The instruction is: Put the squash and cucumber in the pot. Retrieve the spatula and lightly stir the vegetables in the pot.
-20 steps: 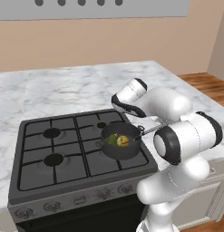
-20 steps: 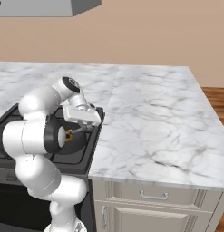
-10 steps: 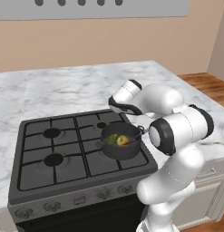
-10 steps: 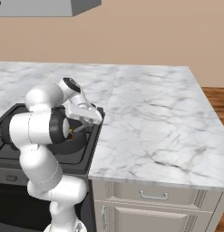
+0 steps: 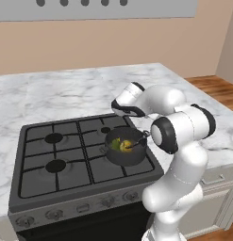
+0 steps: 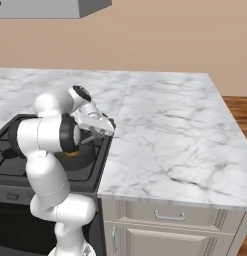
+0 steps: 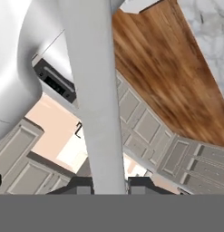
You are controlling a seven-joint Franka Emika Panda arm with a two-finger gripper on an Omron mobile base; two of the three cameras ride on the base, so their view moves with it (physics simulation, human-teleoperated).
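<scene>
Black stove [image 5: 56, 164]: dark pot [image 5: 126, 151] holds yellow squash [image 5: 126, 145]; claw [image 7: 110, 183] grips grey spatula [image 7: 93, 90].

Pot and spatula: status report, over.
End effector shut on spatula. Blade end down in pot with squash and cucumber. Nothing blocking the pot.

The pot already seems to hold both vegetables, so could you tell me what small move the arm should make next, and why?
Probably a gentle sideways sweep of the spatula. The squash and cucumber lie in the pot on the stove, and the gripper is shut on the handle, whose blade end reaches in among them.
</scene>
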